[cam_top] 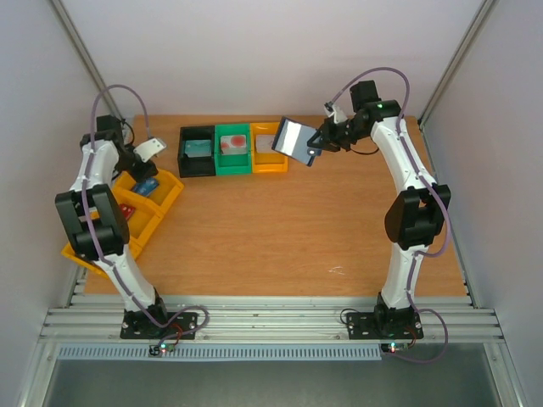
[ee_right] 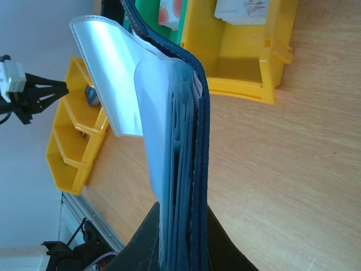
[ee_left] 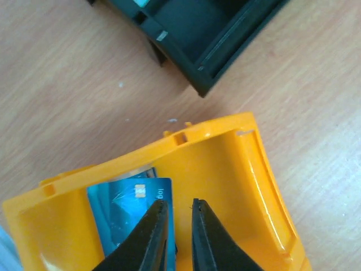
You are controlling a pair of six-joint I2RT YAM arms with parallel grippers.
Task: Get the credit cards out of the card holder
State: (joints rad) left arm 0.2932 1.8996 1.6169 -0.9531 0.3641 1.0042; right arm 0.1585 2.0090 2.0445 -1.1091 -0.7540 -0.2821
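Left wrist view: the left gripper (ee_left: 179,206) hangs over the end compartment of the yellow divided bin (ee_left: 237,169). Its fingers stand a slim gap apart with nothing between them, and they are closing. A blue credit card (ee_left: 127,206) lies flat in that compartment, just at 9 o'clock of the fingertips. Its long axis seems to run roughly 12 to 6, though its lower part is cut off.

In the top external view the card holder (cam_top: 295,138) is up off the table, clenched at one edge by the right gripper (cam_top: 320,144). It overlaps the right end of the orange bin (cam_top: 269,153) as that camera sees it. From the left gripper it lies at 3 o'clock, well apart, past the black bin (cam_top: 197,151) and the green bin (cam_top: 232,149).

The right wrist view shows its dark spine running from 6 up to about 11 o'clock. A pale pocket page (ee_right: 113,79) fans out toward 9 o'clock, the side where the left gripper shows. The left arm is the free one and the pages open its way, but its gripper is still over the yellow bin, well away from that page. Whether any cards sit in the pockets cannot be told.
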